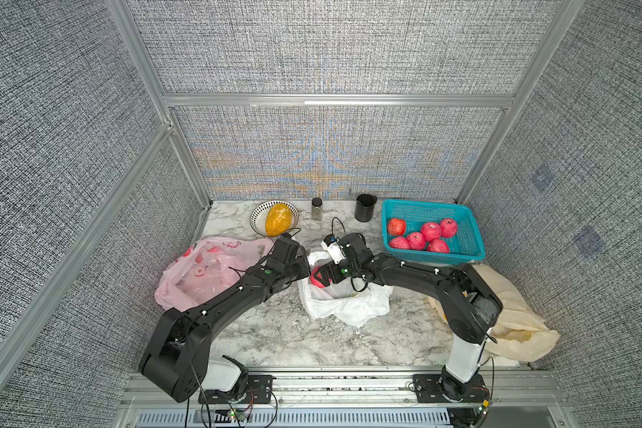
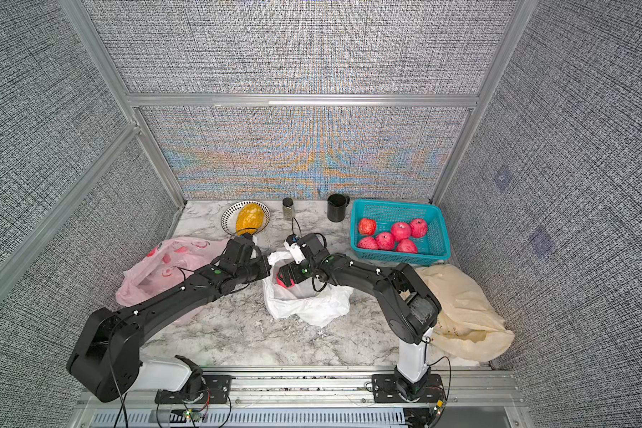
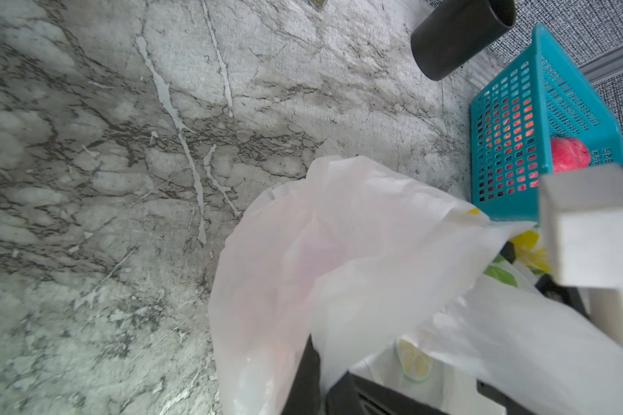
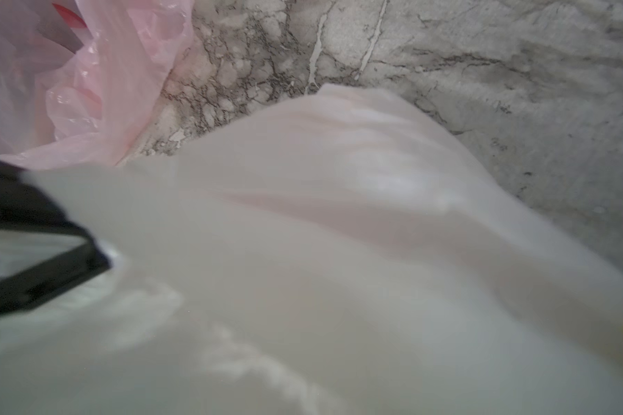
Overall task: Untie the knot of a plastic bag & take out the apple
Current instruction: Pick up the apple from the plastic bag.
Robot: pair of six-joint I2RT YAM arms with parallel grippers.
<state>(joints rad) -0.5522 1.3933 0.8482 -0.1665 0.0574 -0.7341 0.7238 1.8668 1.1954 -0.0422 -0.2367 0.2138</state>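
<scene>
Desk [image 1: 275, 333], marble-patterned, inside a grey-panelled enclosure; carries everything below.

Left arm [image 1: 219, 307] and right arm [image 1: 423, 276], black, both reaching to the middle of the desk.

Cream bag [image 1: 516, 318], slumped at the right edge behind the right arm. Pink bag [image 1: 201, 274], printed with red shapes, slack under the left arm. Neither is engaged.

White plastic bag [image 1: 349, 307], centre, between the two arms. Its mouth gapes upward and no knot shows in either top view, so the untying is judged done.

Teal basket [image 1: 471, 255], far right corner, holding six red apples [image 1: 431, 231].

Bowl [image 1: 257, 218], far side, with a yellow fruit [image 1: 277, 218]. A black cup [image 1: 365, 208] and a small jar [image 1: 316, 209] stand apart between bowl and basket.

Left end effector [image 1: 306, 266]: pressed together, pinching the white bag's rim on its left side. In the left wrist view the film runs down to the dark fingers [image 3: 301, 377].

Right end effector [image 1: 318, 276]: jaws spread wide, set in the bag's mouth at the fruit. Whether they press on it cannot be told.

Apple [image 1: 315, 282]: red, inside the white plastic bag just below the opening, partly hidden by the right end effector.

Outstanding, by judgement: closing on the apple and lifting it clear of the film. Removal not yet done.
</scene>
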